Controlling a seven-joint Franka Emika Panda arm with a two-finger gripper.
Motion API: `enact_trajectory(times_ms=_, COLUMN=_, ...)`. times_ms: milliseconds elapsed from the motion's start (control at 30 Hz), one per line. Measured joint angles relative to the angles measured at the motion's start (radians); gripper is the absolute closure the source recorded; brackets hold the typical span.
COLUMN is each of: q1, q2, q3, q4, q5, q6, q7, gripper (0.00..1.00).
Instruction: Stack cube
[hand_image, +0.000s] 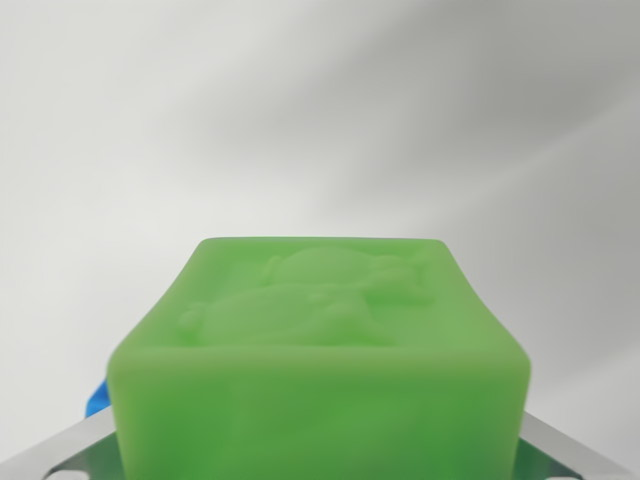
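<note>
Green cube (320, 350) — blurred, close, between metal fingers (560, 450)

A pale, whitish-grey table (180, 120) fills the upper part of the wrist view, smooth and blurred, with soft grey shadow bands slanting across the wrist view's right. Its visible surface is plain and unmarked. Whether the green cube (320, 360) close to the camera rests on it cannot be told. A small blue thing (97, 398) shows at the cube's lower left edge, too hidden to identify.
</note>
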Motion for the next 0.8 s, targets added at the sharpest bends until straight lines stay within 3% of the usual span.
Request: enact_trajectory(times_ms=800, q1=0.046, q2=-0.060, q3=0.058, q4=-0.035, q5=0.001, q6=-0.025, q7=0.144, gripper=1.00)
